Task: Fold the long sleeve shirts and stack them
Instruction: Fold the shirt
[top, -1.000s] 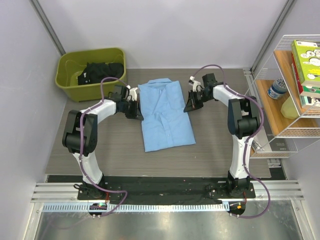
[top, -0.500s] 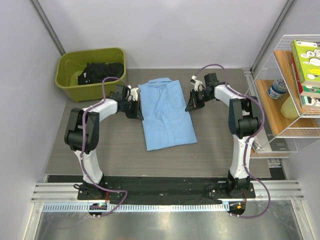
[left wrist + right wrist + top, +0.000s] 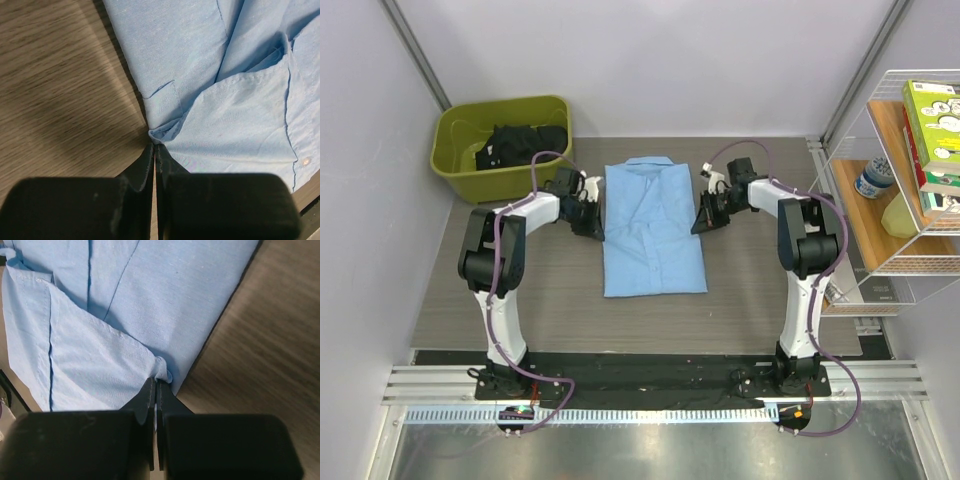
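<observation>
Grey-brown wood-grain table [image 3: 750,300], centre: light blue thin cloth shirt [image 3: 653,235] lies flat between the two arms. It is folded to a tall rectangle, collar at the far end, button front running down the middle.

Left gripper [image 3: 154,145]: jaws pressed together, nipping a small pucker of cloth at the shirt's left edge, low at the table.

Right gripper [image 3: 156,382]: jaws pressed together in the same way, pinching a pucker at the right edge.

Far left corner: olive-green plastic tub [image 3: 450,125] holding dark garments [image 3: 520,142], apart from the shirt.
</observation>
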